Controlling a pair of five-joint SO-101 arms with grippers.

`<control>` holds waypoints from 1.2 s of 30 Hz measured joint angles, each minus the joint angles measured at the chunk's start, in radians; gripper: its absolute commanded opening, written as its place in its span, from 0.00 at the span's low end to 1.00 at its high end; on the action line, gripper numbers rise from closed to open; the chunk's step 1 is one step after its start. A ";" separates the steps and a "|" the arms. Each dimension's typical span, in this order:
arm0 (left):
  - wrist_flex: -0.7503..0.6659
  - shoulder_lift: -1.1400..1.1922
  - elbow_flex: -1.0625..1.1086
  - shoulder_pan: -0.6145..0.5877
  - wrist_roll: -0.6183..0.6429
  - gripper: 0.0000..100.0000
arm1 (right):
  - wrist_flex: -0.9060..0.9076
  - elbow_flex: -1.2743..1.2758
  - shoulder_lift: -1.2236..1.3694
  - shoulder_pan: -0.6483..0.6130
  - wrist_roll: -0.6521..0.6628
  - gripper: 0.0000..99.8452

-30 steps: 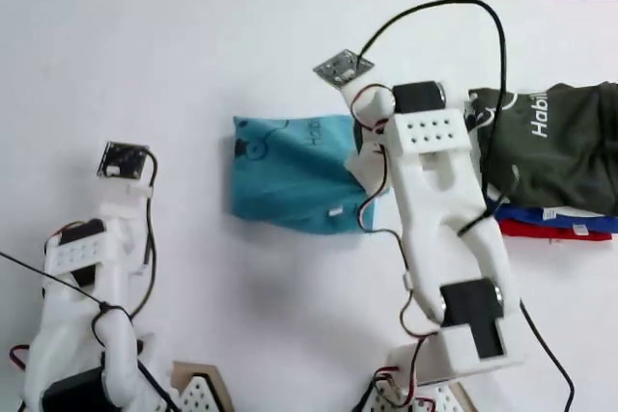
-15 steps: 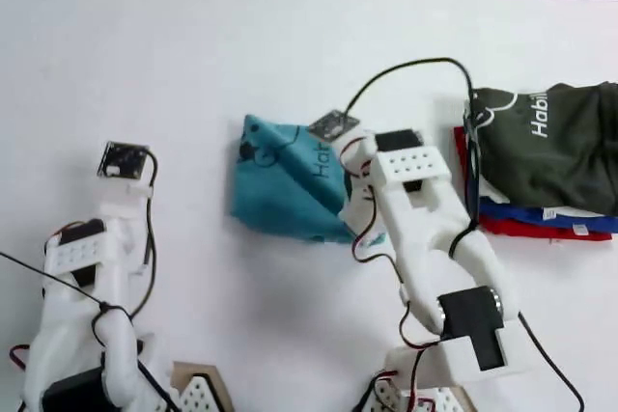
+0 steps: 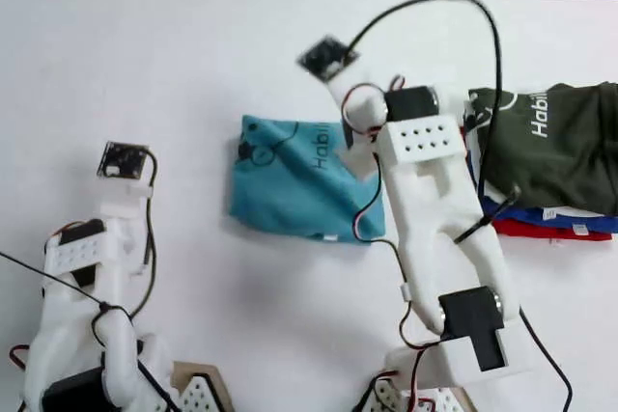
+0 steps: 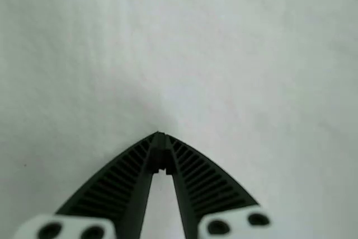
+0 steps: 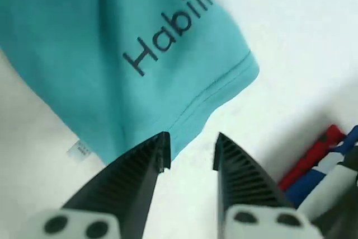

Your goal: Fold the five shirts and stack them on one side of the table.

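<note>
A folded teal shirt (image 3: 290, 185) lies flat at mid-table, print side up. My right arm (image 3: 420, 137) stands over its right edge. In the right wrist view my right gripper (image 5: 190, 149) is open just above the table, with the teal shirt's (image 5: 140, 54) hem under one finger and nothing held. To the right lies a stack with a dark green shirt (image 3: 555, 142) on top of a blue shirt (image 3: 541, 214) and a red shirt (image 3: 550, 231). My left arm (image 3: 97, 238) rests at the front left, and my left gripper (image 4: 159, 136) is shut on nothing over bare table.
The white table (image 3: 174, 65) stretches wide to the left and back of the teal shirt. A black cable (image 3: 483, 65) loops from the right arm over the stack's near edge. The stack's red and blue edges (image 5: 316, 158) show beside the right gripper.
The right arm pulled toward the front and left, turning the teal shirt's right part over, then stretched out again. The teal shirt now lies flatter, and the left arm kept still.
</note>
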 measured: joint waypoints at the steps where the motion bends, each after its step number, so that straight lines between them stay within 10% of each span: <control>1: 0.000 0.000 0.000 0.002 0.000 0.03 | -0.023 -0.009 0.002 0.000 -0.012 0.03; 20: 0.316 0.000 -0.359 0.589 -0.012 0.03 | -0.367 -0.026 0.416 0.094 -0.046 0.02; 36: 0.040 0.000 -0.256 0.680 -0.052 0.03 | -0.422 -0.028 0.473 0.092 -0.046 0.02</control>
